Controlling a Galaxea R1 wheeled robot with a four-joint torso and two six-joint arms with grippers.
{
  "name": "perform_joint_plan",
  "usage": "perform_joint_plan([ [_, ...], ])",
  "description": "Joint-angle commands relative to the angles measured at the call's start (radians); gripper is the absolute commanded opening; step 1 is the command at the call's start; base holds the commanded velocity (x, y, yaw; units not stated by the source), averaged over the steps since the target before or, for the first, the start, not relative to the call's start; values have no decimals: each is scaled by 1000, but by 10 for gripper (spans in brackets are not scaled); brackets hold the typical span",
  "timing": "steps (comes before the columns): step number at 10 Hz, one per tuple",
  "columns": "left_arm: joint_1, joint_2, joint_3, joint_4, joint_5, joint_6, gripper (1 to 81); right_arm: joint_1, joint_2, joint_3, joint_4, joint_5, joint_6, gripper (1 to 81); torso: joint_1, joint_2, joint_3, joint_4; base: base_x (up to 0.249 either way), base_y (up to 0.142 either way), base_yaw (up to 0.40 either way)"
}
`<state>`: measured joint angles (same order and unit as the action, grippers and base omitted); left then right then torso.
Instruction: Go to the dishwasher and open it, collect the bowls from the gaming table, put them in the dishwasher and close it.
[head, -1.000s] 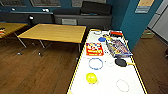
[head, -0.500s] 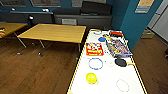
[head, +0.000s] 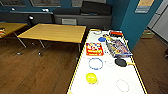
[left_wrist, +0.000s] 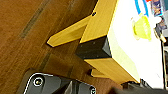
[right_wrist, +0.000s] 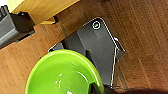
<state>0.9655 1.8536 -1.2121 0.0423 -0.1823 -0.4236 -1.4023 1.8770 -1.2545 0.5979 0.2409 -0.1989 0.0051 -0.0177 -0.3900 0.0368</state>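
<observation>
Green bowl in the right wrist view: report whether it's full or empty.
Empty: the green bowl shows only its bare glossy inside with light reflections.

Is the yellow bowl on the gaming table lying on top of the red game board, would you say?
No, in the head view the yellow bowl sits on the bare pale top of the gaming table, well apart from the red game board.

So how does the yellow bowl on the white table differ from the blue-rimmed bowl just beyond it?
The yellow bowl is solid bright yellow, while the blue-rimmed bowl is pale inside with a blue edge. The yellow bowl looks smaller across than the blue-rimmed one. The yellow bowl sits nearer the camera, the blue-rimmed bowl farther up the table. Both are round and rest on the same white top, apart from each other.
</observation>
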Motion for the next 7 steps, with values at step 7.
perform_joint_plan([
  [7,-572,160,-64,-76,449,-152,811,28,-37,24,-21,-52,1,10,0,0,0,0,0,0,0],
])
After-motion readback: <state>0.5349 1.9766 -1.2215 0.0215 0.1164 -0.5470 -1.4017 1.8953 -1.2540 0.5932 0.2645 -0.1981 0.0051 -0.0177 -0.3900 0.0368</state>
